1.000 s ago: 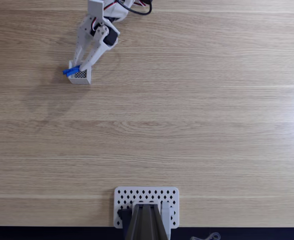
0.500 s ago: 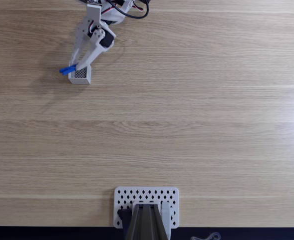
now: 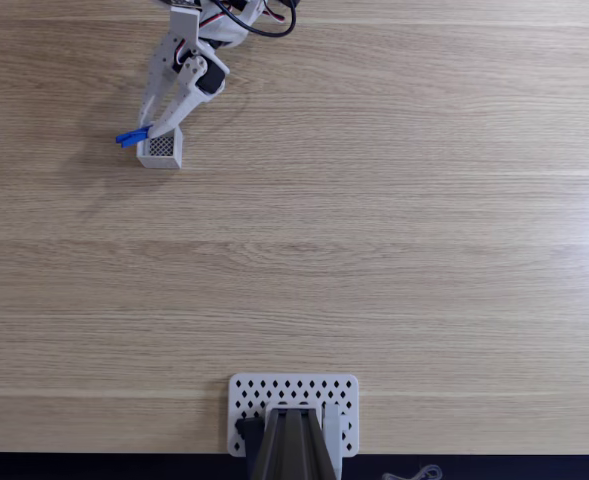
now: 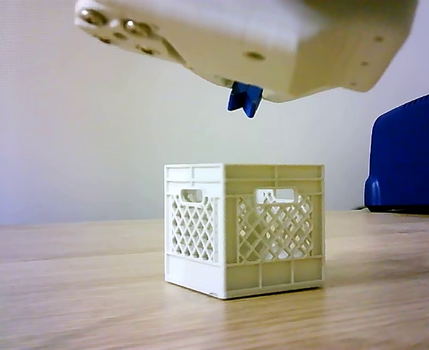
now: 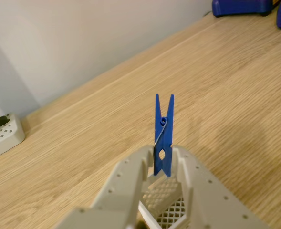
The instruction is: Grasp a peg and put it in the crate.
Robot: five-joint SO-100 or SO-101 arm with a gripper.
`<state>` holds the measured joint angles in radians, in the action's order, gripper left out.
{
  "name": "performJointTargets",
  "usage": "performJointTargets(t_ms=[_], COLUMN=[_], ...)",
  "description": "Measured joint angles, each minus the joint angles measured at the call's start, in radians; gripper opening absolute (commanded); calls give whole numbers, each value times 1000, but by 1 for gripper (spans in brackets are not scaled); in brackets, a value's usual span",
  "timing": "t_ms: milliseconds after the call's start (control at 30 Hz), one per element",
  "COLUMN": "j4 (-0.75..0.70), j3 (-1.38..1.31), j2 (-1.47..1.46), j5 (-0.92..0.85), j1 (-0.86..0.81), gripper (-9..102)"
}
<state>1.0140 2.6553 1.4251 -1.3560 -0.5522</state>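
My gripper [image 5: 162, 164] is shut on the bright-blue peg [image 5: 163, 132], which sticks out past the fingertips in the wrist view. Below the fingers lies the white crate [image 5: 166, 210] with its mesh floor. In the fixed view the peg [image 3: 131, 136] juts left from the gripper [image 3: 152, 130], just above the crate [image 3: 161, 149] at the table's upper left. The other view shows the crate [image 4: 245, 226] standing on the wood, with the peg's tip [image 4: 244, 98] hanging under the gripper body above it, clear of the rim.
A flat white plate with diamond holes [image 3: 294, 395] sits at the table's near edge with a dark stand on it. Blue objects [image 5: 240, 6] rest at the far end by the wall. A blue thing [image 4: 411, 157] stands right of the crate.
The gripper with the peg has drawn slightly to the left over the crate; the peg stays held.
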Motion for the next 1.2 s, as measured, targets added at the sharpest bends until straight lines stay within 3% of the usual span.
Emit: performJointTargets(t_ms=[200, 400, 733, 933, 1200], j4=[0, 0, -55, -359, -980], j3=[0, 0, 2, 14, 20], j2=[0, 0, 72, 353, 844], j5=[-8, -8, 2, 120, 483], j1=[0, 0, 51, 236, 489], gripper=[15, -3, -1, -1, -1])
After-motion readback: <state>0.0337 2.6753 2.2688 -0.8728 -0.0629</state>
